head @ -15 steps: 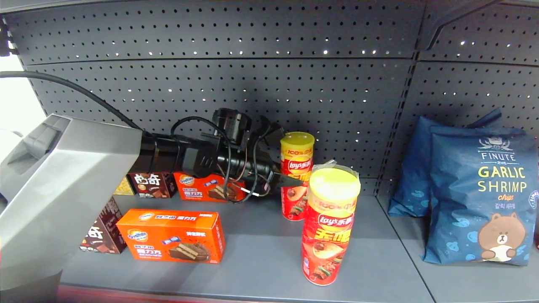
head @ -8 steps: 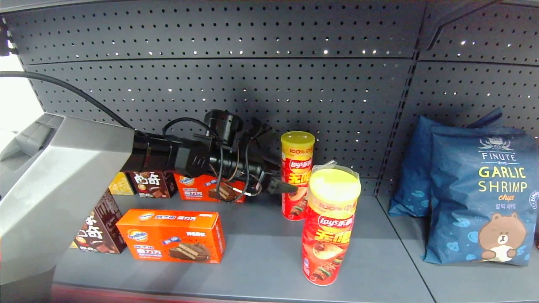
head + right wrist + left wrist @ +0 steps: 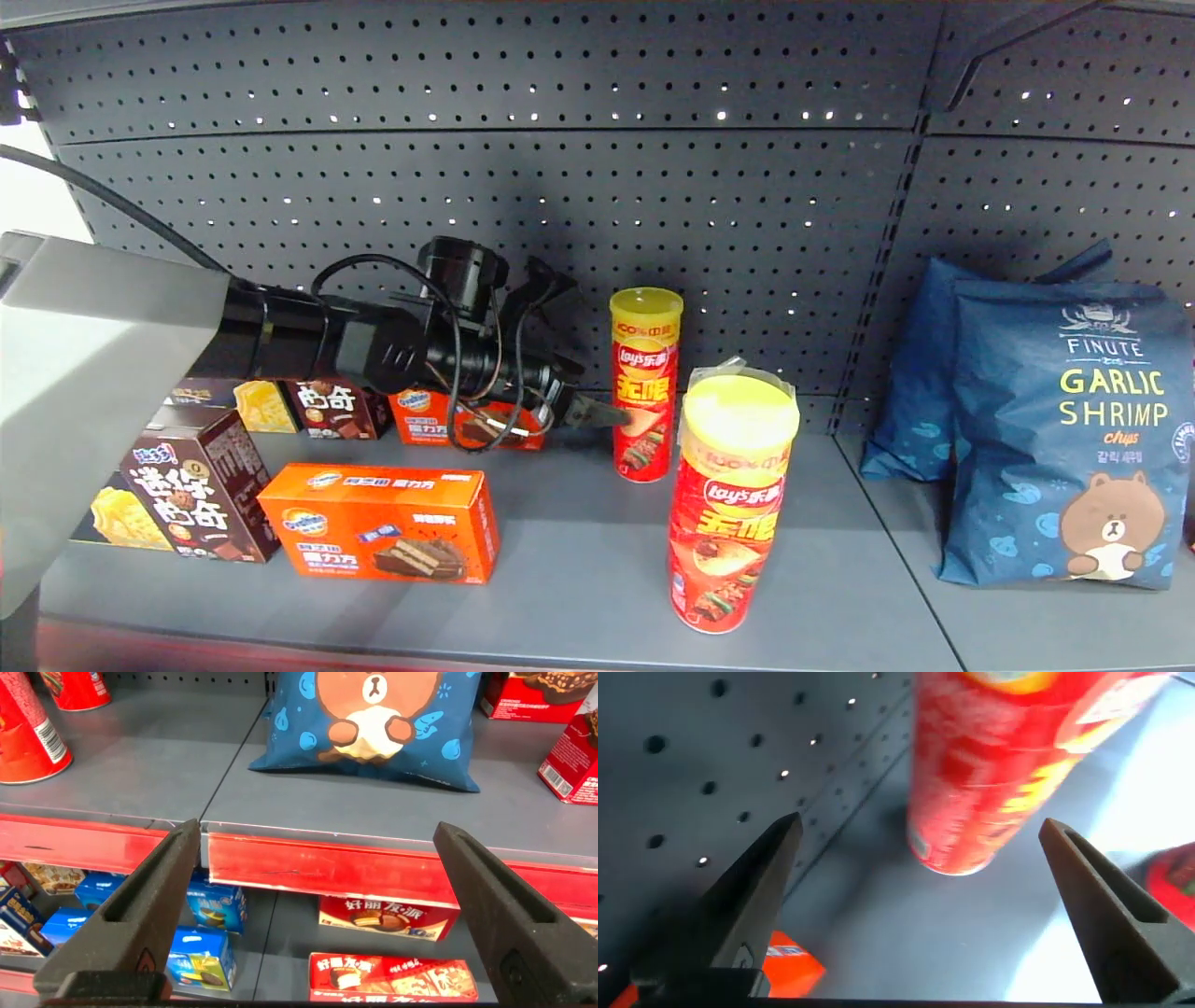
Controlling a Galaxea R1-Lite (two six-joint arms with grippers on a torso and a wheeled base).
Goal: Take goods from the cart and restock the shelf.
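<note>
Red rear can (image 3: 645, 385) and front can (image 3: 735, 504) — lidded — upright on shelf (image 3: 579, 560).

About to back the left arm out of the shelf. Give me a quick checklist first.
1. Left claw open: ok, jaws spread wide, with gaps on either side of the rear chips can.
2. Rear chips can upright on the shelf: ok.
3. Fingertips clear of that can: cannot tell; in the head view one fingertip sits at its edge.
4. Front chips can out of the arm's path: ok, it stands apart, nearer the shelf edge.
5. Rear orange box under the arm: cannot tell how much clearance there is.
6. Right claw empty: ok, open.
</note>
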